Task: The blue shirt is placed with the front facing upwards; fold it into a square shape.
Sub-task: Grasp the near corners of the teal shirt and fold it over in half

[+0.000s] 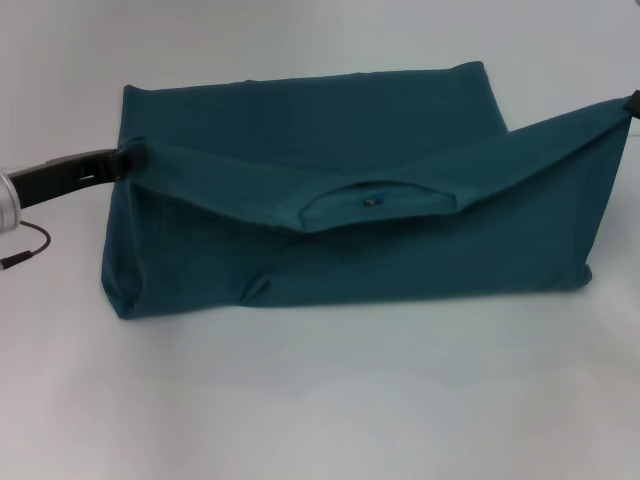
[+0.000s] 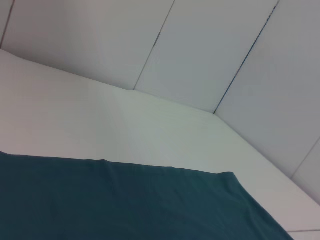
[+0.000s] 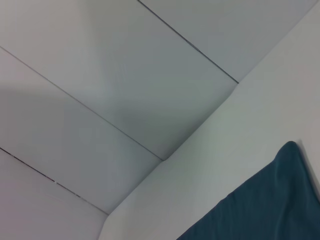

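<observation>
Teal-blue cotton fills the middle of the head view: the shirt (image 1: 340, 190) lies on the white surface (image 1: 320, 400), folded across into a wide band with its plain side up. A near layer is drawn over the far one, and the collar with its small dark label (image 1: 371, 199) sits in the centre of that layer's top edge, which sags there into a shallow V.

The left tool (image 1: 128, 158) comes in from the left side and is clamped on the shirt's left corner — dark fingers meet the cloth right at the fold. The right tool (image 1: 631, 105) shows only as a dark tip at the right margin, touching the raised right corner of the shirt; whether its fingers are together or apart I cannot tell. Both held corners stand higher than the collar between them, and the right one is pulled up into a point.

The left wrist view shows a flat stretch of the shirt (image 2: 125, 205) on the surface, with pale panelled wall (image 2: 200, 50) beyond. The right wrist view catches one rounded corner of the shirt (image 3: 265, 205) against the same surface and wall.
</observation>
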